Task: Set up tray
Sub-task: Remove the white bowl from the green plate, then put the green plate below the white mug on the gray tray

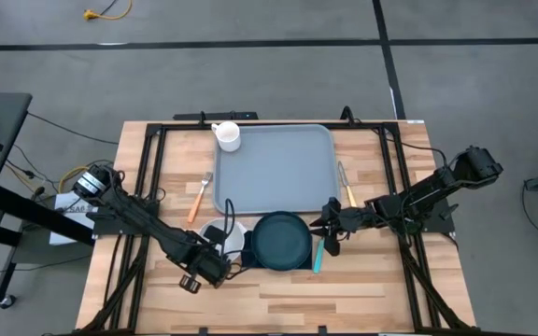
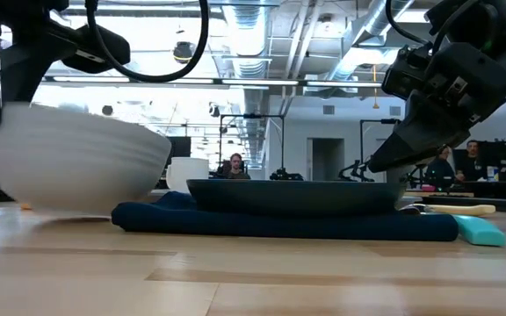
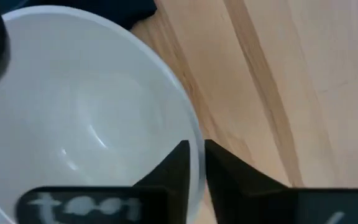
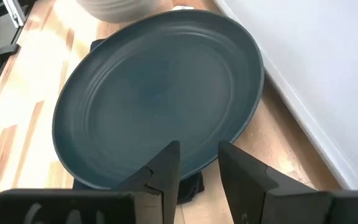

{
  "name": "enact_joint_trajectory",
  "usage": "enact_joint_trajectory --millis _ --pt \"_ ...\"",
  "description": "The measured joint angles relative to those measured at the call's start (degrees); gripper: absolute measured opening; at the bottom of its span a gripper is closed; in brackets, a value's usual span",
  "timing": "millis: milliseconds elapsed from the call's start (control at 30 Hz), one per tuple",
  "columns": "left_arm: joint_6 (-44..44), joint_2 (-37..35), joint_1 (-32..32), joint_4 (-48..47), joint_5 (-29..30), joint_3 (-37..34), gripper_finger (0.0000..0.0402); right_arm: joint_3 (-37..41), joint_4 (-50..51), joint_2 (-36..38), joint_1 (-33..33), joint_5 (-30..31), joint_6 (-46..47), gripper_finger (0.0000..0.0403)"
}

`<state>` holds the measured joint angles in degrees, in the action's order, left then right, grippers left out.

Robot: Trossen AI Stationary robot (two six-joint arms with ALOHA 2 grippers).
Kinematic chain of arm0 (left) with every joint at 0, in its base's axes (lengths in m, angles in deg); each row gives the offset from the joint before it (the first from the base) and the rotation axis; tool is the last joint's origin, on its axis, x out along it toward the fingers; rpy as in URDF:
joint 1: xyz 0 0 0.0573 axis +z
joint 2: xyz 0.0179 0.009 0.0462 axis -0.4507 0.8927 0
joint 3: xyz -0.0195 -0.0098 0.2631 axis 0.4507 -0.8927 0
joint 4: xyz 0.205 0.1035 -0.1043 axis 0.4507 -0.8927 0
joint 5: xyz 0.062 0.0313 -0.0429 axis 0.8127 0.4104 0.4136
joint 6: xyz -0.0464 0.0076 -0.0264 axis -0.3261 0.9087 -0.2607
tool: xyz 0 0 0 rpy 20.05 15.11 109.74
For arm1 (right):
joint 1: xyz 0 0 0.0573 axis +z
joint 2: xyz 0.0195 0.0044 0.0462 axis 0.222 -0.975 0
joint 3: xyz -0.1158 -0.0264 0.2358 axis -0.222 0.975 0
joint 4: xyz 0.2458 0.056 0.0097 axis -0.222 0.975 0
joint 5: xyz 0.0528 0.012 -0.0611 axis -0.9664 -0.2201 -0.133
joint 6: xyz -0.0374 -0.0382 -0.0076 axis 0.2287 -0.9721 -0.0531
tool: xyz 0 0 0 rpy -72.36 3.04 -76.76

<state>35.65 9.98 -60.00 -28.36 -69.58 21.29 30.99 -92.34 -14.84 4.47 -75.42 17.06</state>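
The grey-blue tray (image 1: 278,173) lies at the table's middle, toward the far side, with a white mug (image 1: 228,136) on its far left corner. Near it, a dark blue plate (image 1: 281,240) rests on a navy napkin (image 2: 279,224). A white bowl (image 1: 233,237) stands left of the plate. My left gripper (image 3: 196,149) is shut on the bowl's rim. My right gripper (image 4: 197,152) is open at the plate's right rim (image 4: 194,168), one finger over the plate and one outside it, apparently just above it in the low view. My left gripper pinches the white bowl's rim (image 3: 196,134), one finger (image 3: 176,165) inside the bowl and the other (image 3: 225,165) outside. It comes from above, slanting in from the table's left. The bowl is tilted, its left side higher; whether its base (image 2: 68,211) rests on the table, I cannot tell.
A fork with an orange handle (image 1: 197,198) lies left of the tray, a knife with a wooden handle (image 1: 347,191) to its right, and a teal-handled utensil (image 1: 318,257) right of the plate. The tray's inside is bare apart from the mug. People sit in the room beyond.
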Motion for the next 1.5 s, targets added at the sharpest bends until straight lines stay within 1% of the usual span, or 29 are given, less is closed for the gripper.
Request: enact_joint_trajectory --millis 133,300,433,500,567,700,800,933,1000,1067,1133,1233,1267,1367,1433,1500 --pt "-0.8 0.0 0.0 0.0 -0.4 0.0 0.0086 0.0 0.0 0.0 0.0 0.0 0.0 0.0102" --pt "-0.9 0.0 0.7 -0.3 -3.4 0.0 0.0133 0.0 0.0 0.0 0.0 0.0 0.0 0.0102" --pt "-1.4 0.0 2.3 -3.1 -8.1 0.7 0.0153 0.0 0.0 0.0 0.0 0.2 0.0 0.0102" --pt "-1.5 0.0 3.1 -6.0 -9.7 2.6 0.0158 0.0 0.0 0.0 0.0 0.2 0.0 0.0102" --pt "-1.4 0.0 3.8 -9.5 -10.0 5.2 0.0159 0.0 0.0 0.0 0.0 0.2 -0.1 0.0102" --pt "1.8 -0.1 5.4 -16.6 -6.4 12.6 0.0159 0.0 0.0 0.0 0.0 0.4 -0.5 0.0102" --pt "6.7 -0.1 7.4 -18.3 -0.3 18.6 0.0160 0.0 0.0 0.0 0.0 0.4 -0.5 0.0102" --pt "13.2 -0.2 11.0 -16.2 6.2 25.4 0.0160 0.0 0.1 0.0 -0.1 0.4 -0.5 0.0102" --pt "15.4 -0.2 13.3 -14.1 7.2 27.8 0.0160 0.0 0.1 0.0 -0.1 0.6 -0.5 0.0102" --pt "17.0 -0.2 15.7 -13.1 6.9 29.5 0.0160 0.0 0.0 0.0 -0.6 0.6 -0.5 0.0102" --pt "19.7 -0.2 18.3 -13.6 3.9 30.7 0.0160 -0.1 -0.2 0.0 -1.7 0.5 -0.5 0.0102" --pt "24.2 -1.1 23.2 -15.7 -4.5 31.4 0.0160 -1.7 1.1 0.0 -3.2 -1.2 -0.5 0.0102" --pt "24.9 -1.8 25.2 -15.5 -7.5 31.5 0.0160 -2.4 1.6 0.0 -3.6 -2.1 -0.5 0.0102" --pt "25.7 -3.8 31.6 -14.1 -15.2 31.6 0.0160 -3.9 4.1 0.0 -4.5 -2.4 -0.6 0.0102" --pt "26.0 -4.1 35.3 -12.4 -17.9 31.6 0.0160 -4.3 4.4 0.0 -5.1 -2.4 -1.3 0.0102" --pt "26.4 -4.0 37.8 -10.6 -18.0 31.6 0.0160 -4.3 4.4 0.0 -5.5 -2.4 -2.7 0.0102"
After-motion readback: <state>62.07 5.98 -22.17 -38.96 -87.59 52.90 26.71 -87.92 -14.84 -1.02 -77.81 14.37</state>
